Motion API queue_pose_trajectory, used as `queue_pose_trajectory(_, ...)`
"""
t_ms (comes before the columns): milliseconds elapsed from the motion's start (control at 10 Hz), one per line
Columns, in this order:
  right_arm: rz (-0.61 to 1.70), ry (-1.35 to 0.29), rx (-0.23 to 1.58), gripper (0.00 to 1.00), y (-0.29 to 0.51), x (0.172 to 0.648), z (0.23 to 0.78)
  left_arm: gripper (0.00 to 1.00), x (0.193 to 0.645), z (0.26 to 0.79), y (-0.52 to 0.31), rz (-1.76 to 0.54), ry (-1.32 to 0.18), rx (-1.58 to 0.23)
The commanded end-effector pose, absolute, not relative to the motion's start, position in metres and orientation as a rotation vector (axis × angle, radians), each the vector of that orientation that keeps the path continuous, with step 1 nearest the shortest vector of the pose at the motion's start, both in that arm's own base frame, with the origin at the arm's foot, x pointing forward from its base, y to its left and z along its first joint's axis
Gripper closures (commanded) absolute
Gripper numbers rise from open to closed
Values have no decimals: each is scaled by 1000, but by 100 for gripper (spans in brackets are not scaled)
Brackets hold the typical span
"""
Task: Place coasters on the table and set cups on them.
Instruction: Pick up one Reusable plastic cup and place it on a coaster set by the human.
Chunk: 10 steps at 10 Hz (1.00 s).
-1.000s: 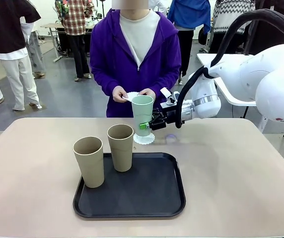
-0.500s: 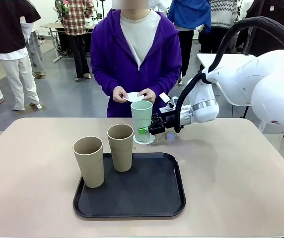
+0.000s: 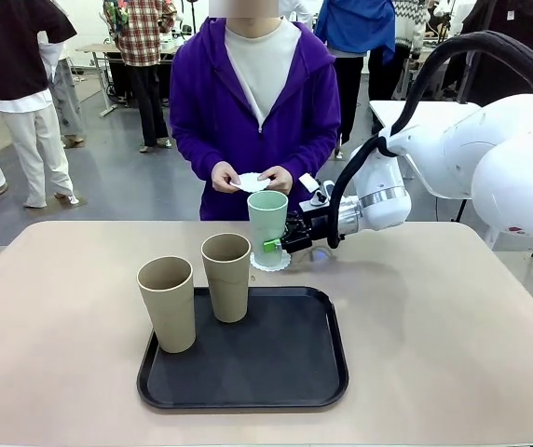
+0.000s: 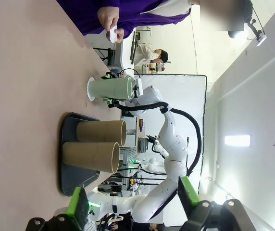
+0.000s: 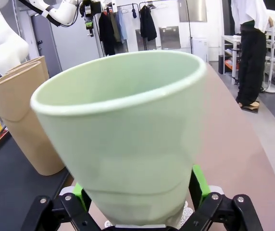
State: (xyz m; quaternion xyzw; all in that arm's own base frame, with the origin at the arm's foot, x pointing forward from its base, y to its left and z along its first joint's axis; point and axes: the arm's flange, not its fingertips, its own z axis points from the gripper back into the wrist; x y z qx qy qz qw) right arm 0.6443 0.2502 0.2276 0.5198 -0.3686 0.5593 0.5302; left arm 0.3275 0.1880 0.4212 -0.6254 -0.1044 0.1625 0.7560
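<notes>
Mint cup on its doily looks light, stiff, smooth: hold it low. Right gripper flanks it; grip unclear.

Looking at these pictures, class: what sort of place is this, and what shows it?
Probably a robotics lab: a white robot arm reaches over a plain table, a person stands opposite holding a paper doily, and more people stand on the open grey floor behind.
</notes>
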Motion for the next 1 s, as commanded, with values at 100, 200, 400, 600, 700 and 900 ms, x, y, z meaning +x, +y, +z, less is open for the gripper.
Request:
queue_pose_trajectory(100, 1353, -848, 1231, 0, 250, 652, 229, 0, 327, 422, 189, 342, -240, -1373)
queue_pose_trajectory(200, 1351, -847, 1222, 0, 250, 652, 229, 0, 327, 422, 189, 342, -240, -1373)
queue_pose_trajectory(400, 1355, -840, 1212, 0, 249, 650, 232, 0, 327, 422, 189, 342, -240, -1373)
queue_pose_trajectory(600, 1364, -816, 1197, 0, 248, 649, 236, 0, 327, 422, 189, 342, -240, -1373)
queue_pose_trajectory(700, 1377, -788, 1183, 0, 247, 648, 236, 0, 327, 422, 189, 342, -240, -1373)
queue_pose_trajectory(900, 1381, -725, 1155, 0, 246, 647, 237, 0, 327, 422, 189, 342, -240, -1373)
